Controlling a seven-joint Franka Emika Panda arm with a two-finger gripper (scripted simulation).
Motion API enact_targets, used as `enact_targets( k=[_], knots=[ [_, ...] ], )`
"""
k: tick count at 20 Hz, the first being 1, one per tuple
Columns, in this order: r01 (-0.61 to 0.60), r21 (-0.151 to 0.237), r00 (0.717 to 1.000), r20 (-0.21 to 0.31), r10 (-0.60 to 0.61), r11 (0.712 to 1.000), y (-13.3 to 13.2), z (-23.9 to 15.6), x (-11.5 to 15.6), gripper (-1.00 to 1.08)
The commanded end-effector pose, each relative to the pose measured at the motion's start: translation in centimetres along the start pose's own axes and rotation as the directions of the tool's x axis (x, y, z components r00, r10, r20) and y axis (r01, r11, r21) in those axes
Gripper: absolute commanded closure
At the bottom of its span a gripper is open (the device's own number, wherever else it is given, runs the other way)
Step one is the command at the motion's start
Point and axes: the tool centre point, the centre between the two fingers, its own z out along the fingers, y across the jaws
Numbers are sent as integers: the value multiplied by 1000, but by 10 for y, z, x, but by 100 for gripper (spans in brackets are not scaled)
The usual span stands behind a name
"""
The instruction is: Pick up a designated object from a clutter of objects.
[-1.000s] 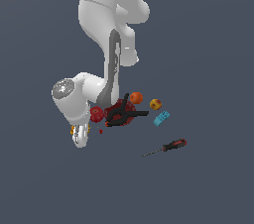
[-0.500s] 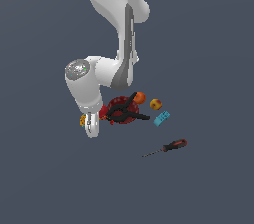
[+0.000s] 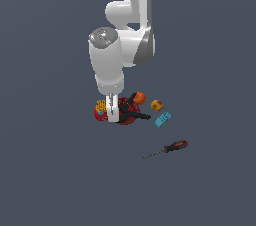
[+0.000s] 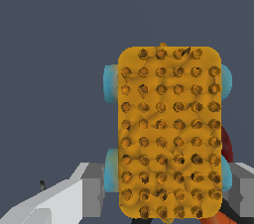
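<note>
The designated object, a yellow-orange studded block [image 3: 101, 105] with cyan wheels, is held in my gripper above the edge of the clutter on the exterior view's left, overlapping a red ball [image 3: 97, 115] in that view. In the wrist view the block [image 4: 168, 129] fills the middle. My gripper [image 3: 113, 112] hangs straight down with the block, low over the clutter. The wrist view shows one grey finger [image 4: 94, 188] on each side of the block, close to its wheels.
A dark red disc with a black clamp [image 3: 128, 115] lies right beside the gripper. An orange ball [image 3: 139, 98], a yellow-red ball [image 3: 156, 104] and a cyan brick [image 3: 162, 119] lie toward the exterior view's right. A red-black-handled screwdriver [image 3: 170, 148] lies apart.
The arm has swung toward the exterior view's right and turned upright, bringing the gripper and the studded block from beside the clutter to over the clutter.
</note>
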Motion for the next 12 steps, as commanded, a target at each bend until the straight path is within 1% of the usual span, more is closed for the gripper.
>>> enact_targets(
  k=[1, 12],
  knots=[
    [0, 1, 1000, -2, 0, 1000, 5, -22, -21, 108],
    [-1, 1, 1000, -7, 1, 1000, 26, -121, -119, 108]
  ],
)
